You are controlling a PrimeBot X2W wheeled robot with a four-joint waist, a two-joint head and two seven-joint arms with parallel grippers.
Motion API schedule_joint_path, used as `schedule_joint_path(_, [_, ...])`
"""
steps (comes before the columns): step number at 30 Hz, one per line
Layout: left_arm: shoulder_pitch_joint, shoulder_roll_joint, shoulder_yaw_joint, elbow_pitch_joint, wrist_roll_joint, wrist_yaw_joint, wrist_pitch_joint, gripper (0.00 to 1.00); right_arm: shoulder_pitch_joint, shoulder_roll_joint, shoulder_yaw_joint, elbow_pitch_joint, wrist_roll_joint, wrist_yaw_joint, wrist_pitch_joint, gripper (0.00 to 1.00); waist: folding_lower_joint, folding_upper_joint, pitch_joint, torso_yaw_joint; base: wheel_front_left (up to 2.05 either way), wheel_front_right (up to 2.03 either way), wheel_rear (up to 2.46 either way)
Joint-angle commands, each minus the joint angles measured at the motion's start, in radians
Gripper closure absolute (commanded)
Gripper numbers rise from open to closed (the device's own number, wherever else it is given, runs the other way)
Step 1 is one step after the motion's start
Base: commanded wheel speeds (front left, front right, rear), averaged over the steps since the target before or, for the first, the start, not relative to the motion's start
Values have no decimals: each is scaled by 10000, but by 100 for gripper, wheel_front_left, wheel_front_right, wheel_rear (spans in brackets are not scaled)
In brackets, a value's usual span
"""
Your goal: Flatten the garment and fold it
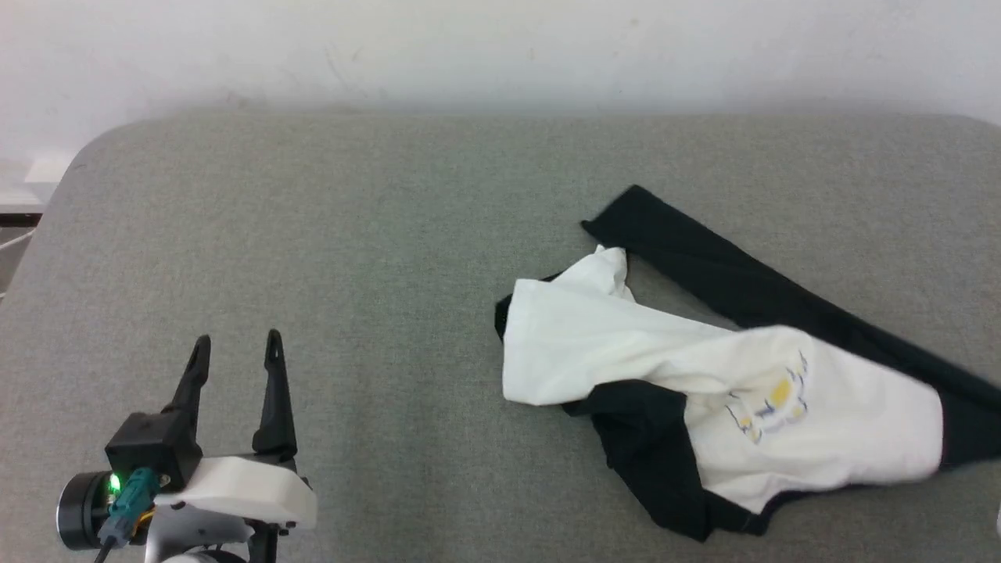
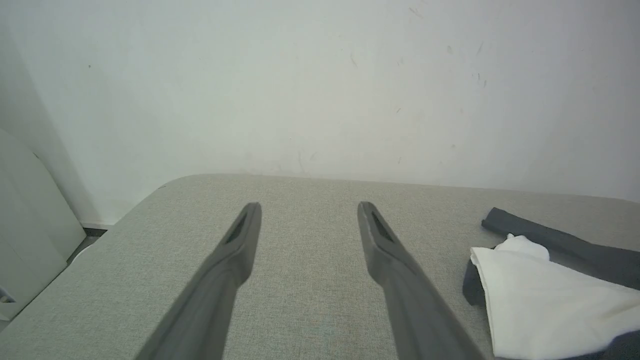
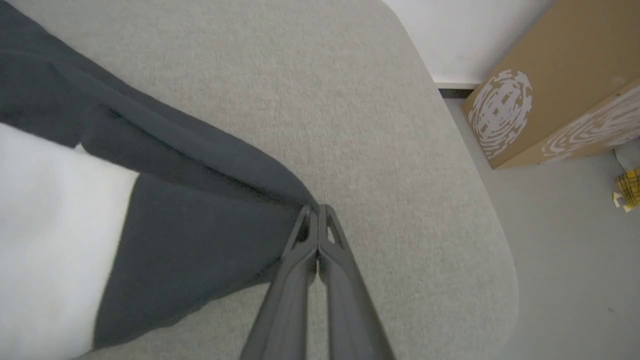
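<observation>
We see a white shirt (image 1: 610, 352) with black sleeves (image 1: 743, 281) and a small yellow-and-blue print (image 1: 770, 403). Our bench (image 1: 352, 234) is a flecked grey-green weave, and the wall (image 1: 500, 47) is off-white. Our left claw (image 1: 238, 342) is black on a white mount (image 1: 242, 489), with a green light (image 1: 115, 483). The box (image 3: 560, 75) is brown with white swirled grain patterns, on a grey floor (image 3: 565, 250).

Left hand (image 1: 238, 344): two long black tapering fingers (image 1: 275, 391), slot near each tip.
Wrist shell (image 1: 235, 489): white plastic.
Camera block (image 1: 152, 450): black; green light (image 1: 115, 483); teal plug (image 1: 131, 491).
Right hand (image 3: 318, 210): dark grey, slotted tips.
</observation>
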Motion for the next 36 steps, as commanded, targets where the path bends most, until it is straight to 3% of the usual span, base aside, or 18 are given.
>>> schedule_joint_path(1, [100, 43, 2, -53, -63, 66, 28, 0, 325, 360, -296, -210, -388, -19, 83, 100, 0, 0, 11, 4, 0, 0, 0])
schedule_joint_path(5, [93, 64, -1, -51, -81, 84, 46, 0, 1234, 1727, -1088, -769, -1510, -19, 364, 100, 0, 0, 34, -14, 0, 0, 0])
schedule_joint_path(6, [98, 69, -3, -46, -83, 92, 52, 0, 1319, 1992, -1109, -832, -1702, -19, 386, 71, 0, 0, 35, -23, 0, 0, 0])
schedule_joint_path(7, [97, 72, -9, -40, -86, 96, 61, 0, 1348, 2180, -1078, -898, -1832, -19, 332, 13, 0, 0, 42, -26, 0, 0, 0])
schedule_joint_path(8, [89, 75, -20, -29, -90, 94, 71, 0, 1330, 2340, -1055, -941, -1890, -19, 248, 0, 0, 0, 44, -21, 0, 0, 0])
schedule_joint_path(16, [49, 123, -111, 103, -105, 71, 136, 0, 921, 2788, -1435, -1869, -1912, -19, -2184, 0, 0, 0, -231, 108, 0, 0, 0])
schedule_joint_path(20, [133, 164, -125, 132, -112, 97, 183, 0, 909, 2794, -1027, -2362, -1696, -19, -2478, 0, 0, 0, -453, 105, 0, 0, 0])
schedule_joint_path(28, [249, 184, -206, 48, -141, 150, 324, 0, 441, 1556, 2223, -2566, -9, -19, 248, 0, 0, 0, -617, -24, 0, 0, 0])
schedule_joint_path(36, [-92, 150, -368, -155, -127, 62, 260, 0, -1899, -4, 5330, -1490, 1768, -19, 3238, 0, 0, 0, 63, 185, 0, 0, 0])
